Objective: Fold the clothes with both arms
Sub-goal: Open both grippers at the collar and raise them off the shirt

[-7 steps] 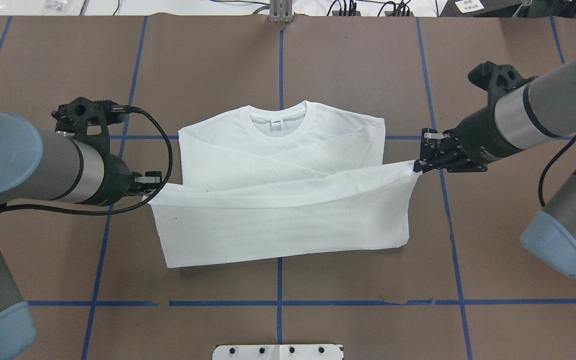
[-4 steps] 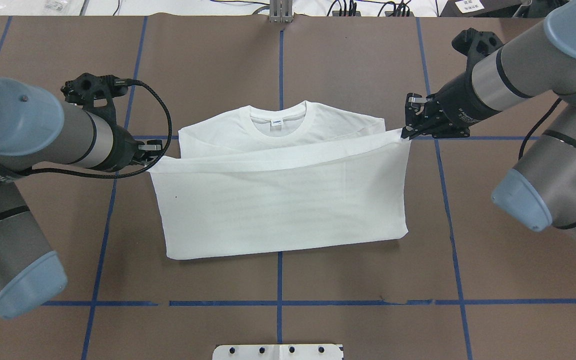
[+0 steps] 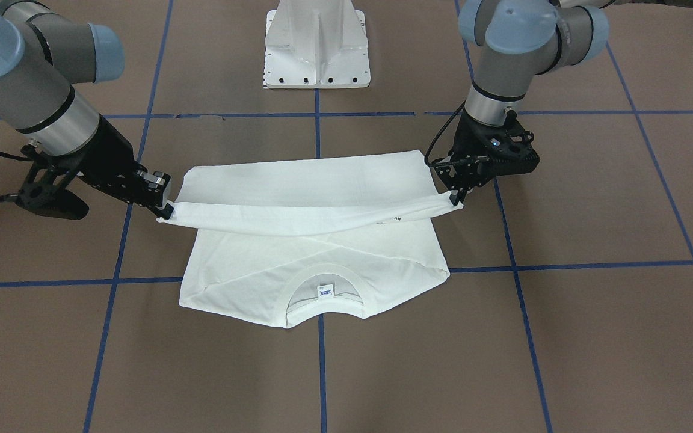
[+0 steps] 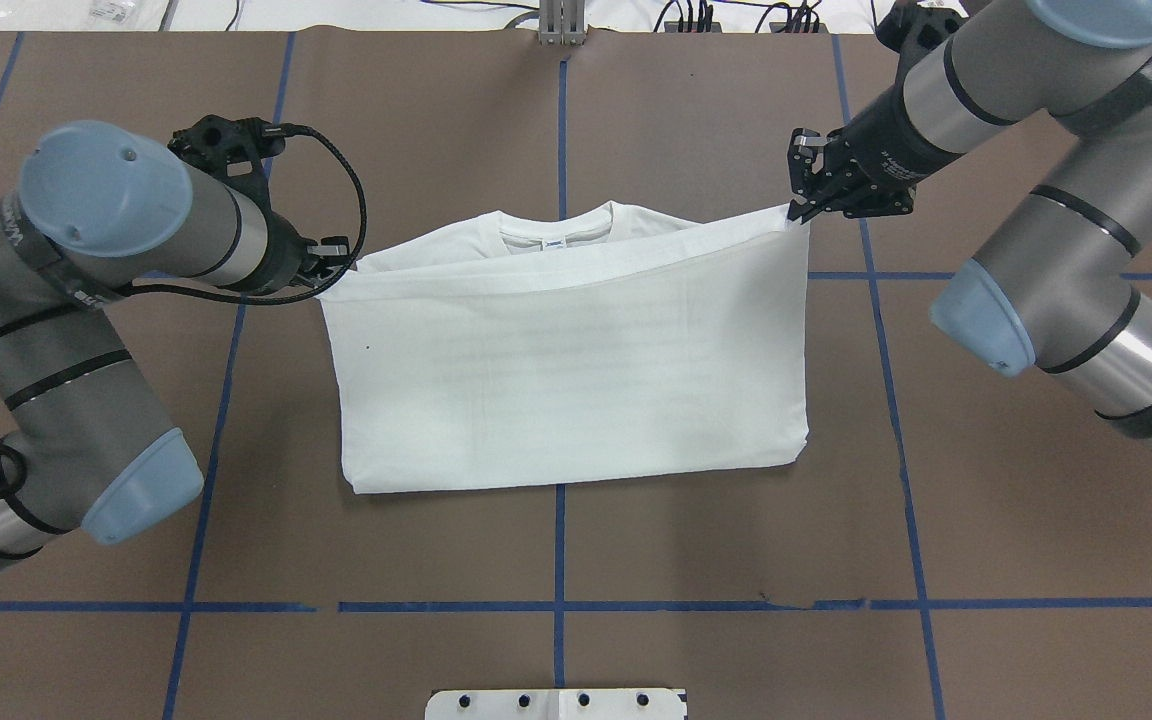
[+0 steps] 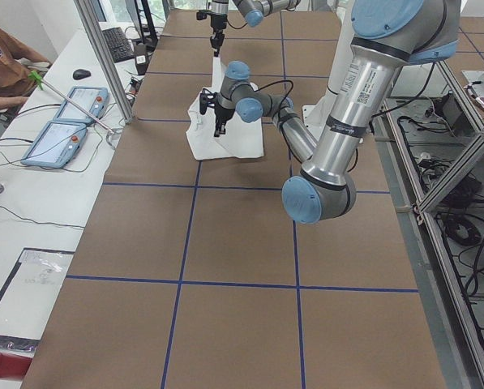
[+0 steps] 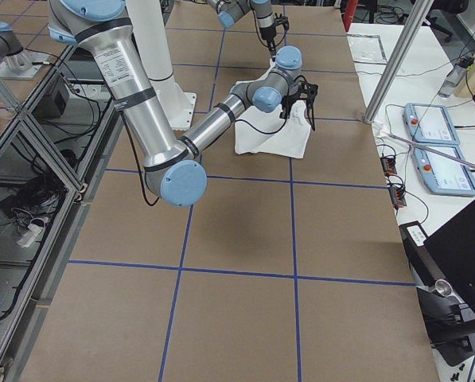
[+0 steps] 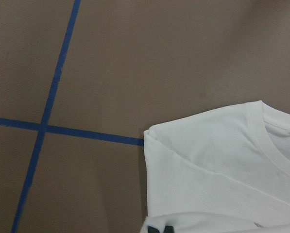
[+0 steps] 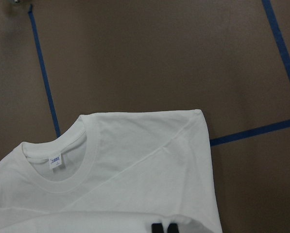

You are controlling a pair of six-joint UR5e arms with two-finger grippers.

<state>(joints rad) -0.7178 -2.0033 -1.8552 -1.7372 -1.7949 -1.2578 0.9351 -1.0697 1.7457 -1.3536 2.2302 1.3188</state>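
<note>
Left gripper (image 4: 333, 280): fingers pinched tight on hem corner of shirt (image 4: 566, 380). Right gripper (image 4: 798, 212): fingers clamped on opposite hem corner. Hem taut between them, lifted off cloth below, near collar (image 4: 558, 222). Lower half doubled over body. Neck label (image 4: 556, 242) partly showing. Shirt mid-table (image 4: 436, 120), folded edge toward robot.

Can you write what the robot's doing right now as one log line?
step: fold shirt | left gripper: shut on hem corner | right gripper: shut on other corner | hem: raised, collar uncovered
</note>
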